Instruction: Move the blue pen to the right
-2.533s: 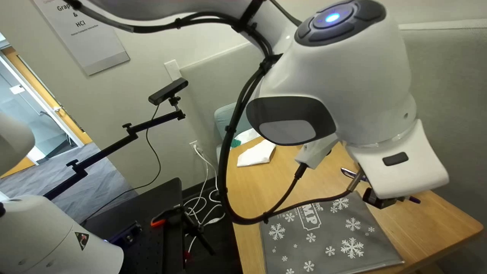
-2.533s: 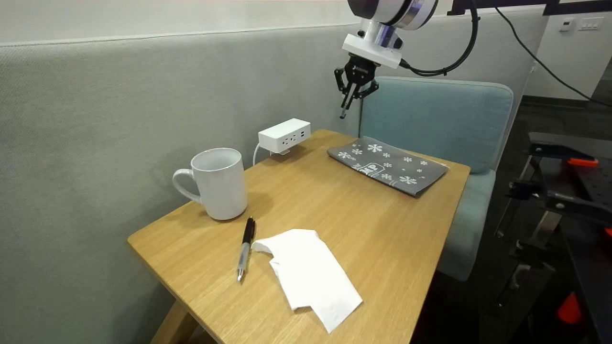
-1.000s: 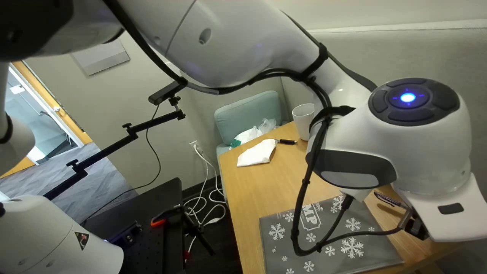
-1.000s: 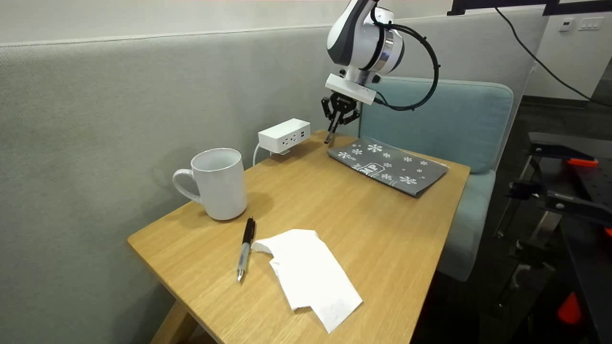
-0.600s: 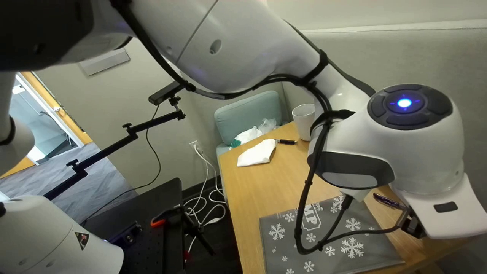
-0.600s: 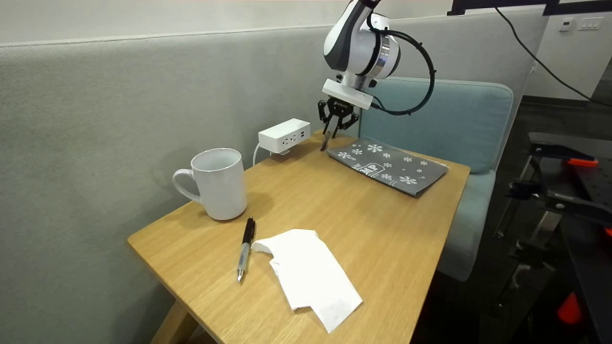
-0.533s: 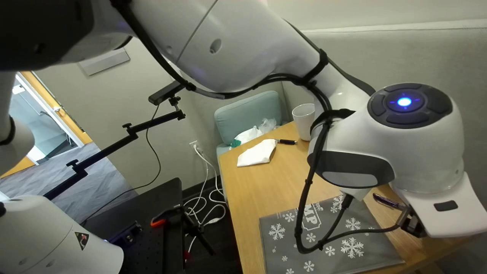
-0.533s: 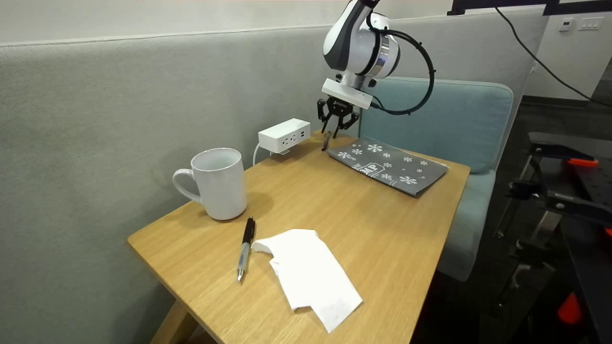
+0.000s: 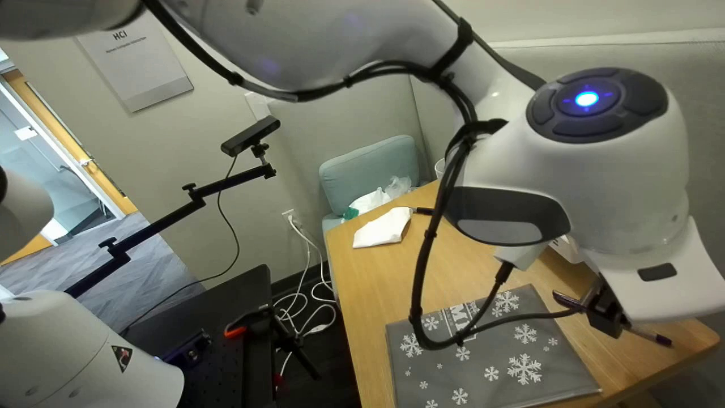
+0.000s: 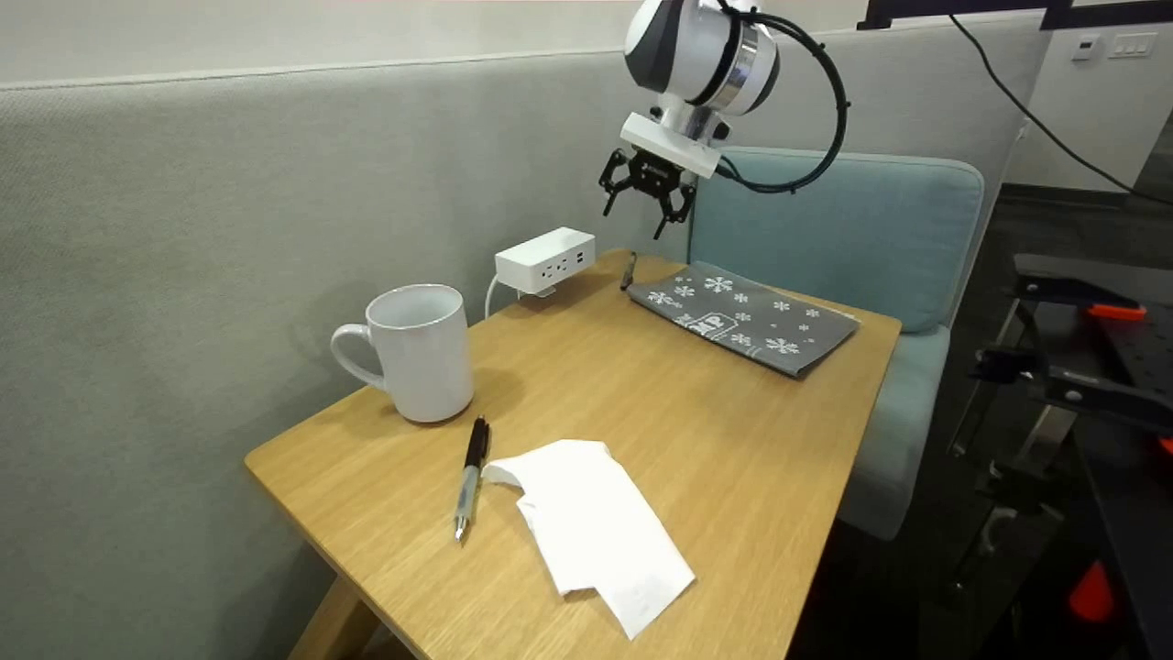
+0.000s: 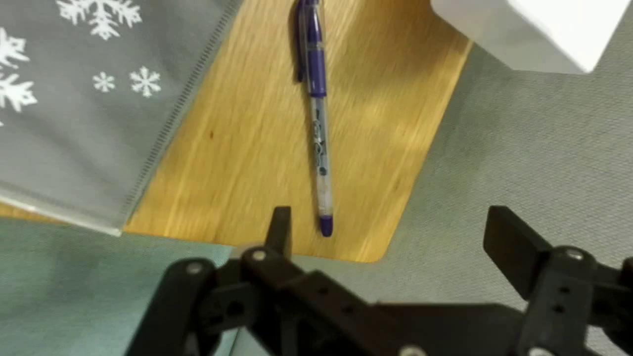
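gripper (image 11: 389, 217) is spread wide, nothing in it. in the wrist view the blue pen (image 11: 319, 118) lies flat on the table (image 11: 247, 173) at the gripper's 11 o'clock. i'd guess it's already placed, so lift straight up, dodging the white box (image 11: 531, 29) at 1 o'clock. height's hard to judge here.

Office or research lab, seating corner, can't tell which
Wall sign (image 9: 134, 65) reading "HCI"; camera (image 9: 251, 136) on a jointed stand (image 9: 232, 182); robot arm (image 9: 612, 181) above a wooden table (image 10: 660, 412); power box (image 10: 545, 260) with sockets at the table edge; padded grey panel (image 10: 229, 211) alongside, blue-green chair (image 10: 843, 234); light switches (image 10: 1133, 45) on the far wall
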`<state>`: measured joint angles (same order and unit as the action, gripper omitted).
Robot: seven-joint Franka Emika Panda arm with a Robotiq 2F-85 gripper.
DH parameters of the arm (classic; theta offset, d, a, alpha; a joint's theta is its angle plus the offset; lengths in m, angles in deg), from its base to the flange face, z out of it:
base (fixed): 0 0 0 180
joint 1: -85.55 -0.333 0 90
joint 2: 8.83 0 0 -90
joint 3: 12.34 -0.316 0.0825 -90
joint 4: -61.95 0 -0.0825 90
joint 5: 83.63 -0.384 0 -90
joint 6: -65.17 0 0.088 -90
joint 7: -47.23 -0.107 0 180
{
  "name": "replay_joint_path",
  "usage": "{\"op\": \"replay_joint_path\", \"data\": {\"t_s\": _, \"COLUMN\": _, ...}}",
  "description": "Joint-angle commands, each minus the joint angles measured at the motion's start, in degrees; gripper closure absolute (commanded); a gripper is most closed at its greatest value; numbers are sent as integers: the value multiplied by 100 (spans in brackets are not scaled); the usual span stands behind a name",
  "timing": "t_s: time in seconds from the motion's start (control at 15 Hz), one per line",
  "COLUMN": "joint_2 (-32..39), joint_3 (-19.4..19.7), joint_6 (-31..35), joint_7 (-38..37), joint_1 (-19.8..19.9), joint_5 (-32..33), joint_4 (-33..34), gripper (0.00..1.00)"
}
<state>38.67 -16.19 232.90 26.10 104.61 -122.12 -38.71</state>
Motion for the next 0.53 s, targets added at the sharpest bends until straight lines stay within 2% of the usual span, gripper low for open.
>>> {"op": "replay_joint_path", "data": {"t_s": 0.0, "joint_2": -1307, "joint_3": -245, "joint_6": -274, "joint_7": 490, "joint_1": 278, "joint_5": -443, "joint_4": -1297, "gripper": 0}}
{"op": "replay_joint_path", "data": {"t_s": 0.27, "joint_2": -2232, "joint_3": 380, "joint_6": -700, "joint_7": 327, "joint_1": -150, "joint_5": -275, "joint_4": -2148, "gripper": 0}}
{"op": "replay_joint_path", "data": {"t_s": 0.47, "joint_2": -2632, "joint_3": 826, "joint_6": -902, "joint_7": 138, "joint_1": -499, "joint_5": 20, "joint_4": -2509, "gripper": 0}}
